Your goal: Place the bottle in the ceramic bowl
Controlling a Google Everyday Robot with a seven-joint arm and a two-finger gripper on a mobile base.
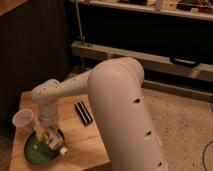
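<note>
Single-arm robot at a small wooden table (87,142), seen from above and behind the arm's bulky white upper link.

Gripper (46,133): hangs down at a slight tilt from the wrist over the 1 o'clock part of the round, shallow, glossy green ceramic bowl (35,150), which sits at the table's near left corner. Whether it is clenched on the load or has let go cannot be told from here.

Small pale see-through plastic bottle with a white cap (56,145): directly below the gripper and touching or nearly touching it, lying tilted, its long axis running from about 10 o'clock up under the gripper to 4 o'clock, where the cap pokes over the bowl's rim. The body appears to be inside the bowl, though the wrist hides much of it.

Relation governing the next move: the bottle lies under and slightly toward 4 o'clock of the gripper, mostly within the rim; a release followed by a straight lift would probably finish the placement, provided the overhanging cap end does not tip out.

Surroundings: a translucent white plastic cup (23,120) just beside the bowl at 11 o'clock; a black striped bar (83,113) at 2 o'clock, apart. Speckled floor to the right; dark shelving behind.
</note>
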